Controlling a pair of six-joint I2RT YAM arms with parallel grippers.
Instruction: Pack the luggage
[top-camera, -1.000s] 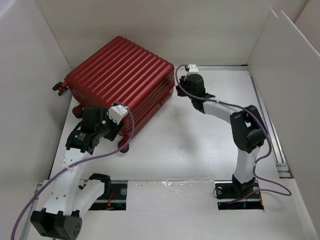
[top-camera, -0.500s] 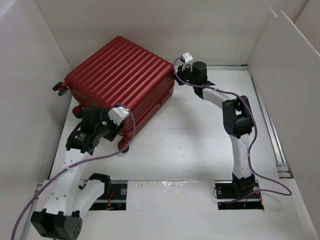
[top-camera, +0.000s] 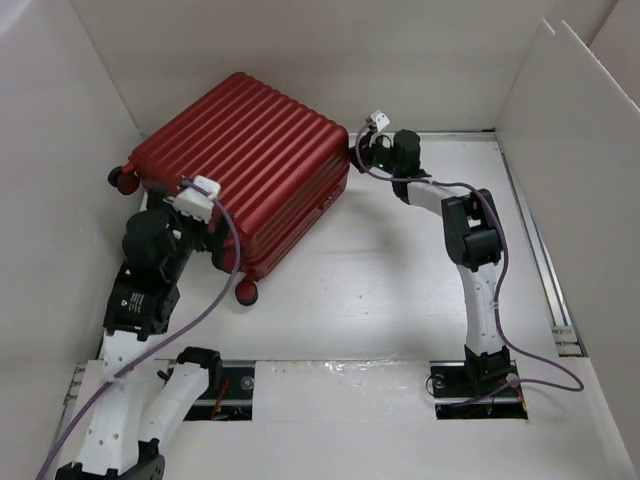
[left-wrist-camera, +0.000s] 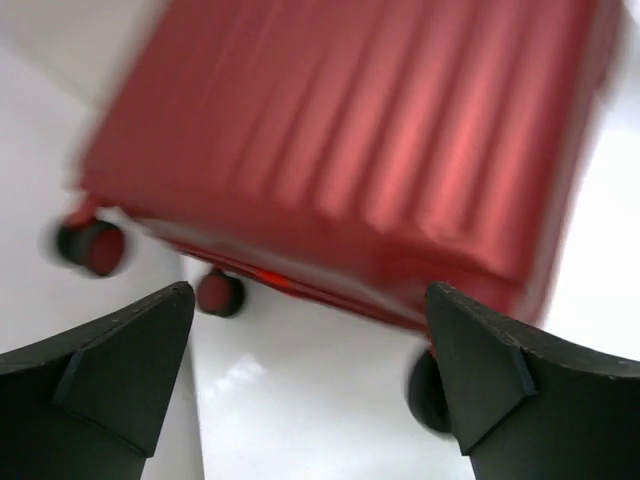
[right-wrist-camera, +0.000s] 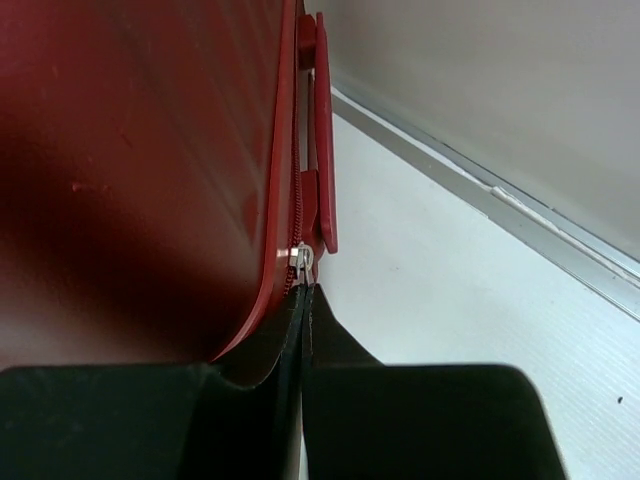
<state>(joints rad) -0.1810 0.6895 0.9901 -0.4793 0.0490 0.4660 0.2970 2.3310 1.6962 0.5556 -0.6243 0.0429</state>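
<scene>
- Folds the left arm up from its base at the near left and leans it toward the near-left end of the luggage.
- Holds the left gripper wide, black wedge-shaped fingers well apart with nothing between them, above the end with the wheels.
- Stretches the right arm long across the white table to the luggage's right-hand corner.
- Presses the right gripper tight, fingertips together just below the silver zip slider; cannot tell whether a pull tab sits between them.
- Finds the luggage lying flat and closed on the far left of the table, near the white walls, ribbed side up.
- Shows a hard, glossy, dark red shell with parallel ribs, rounded corners and a flat red handle beside the zip seam.
- Counts one piece of luggage, two arms, two grippers; two small wheels in the top view, three, blurred, in the left wrist view.
</scene>
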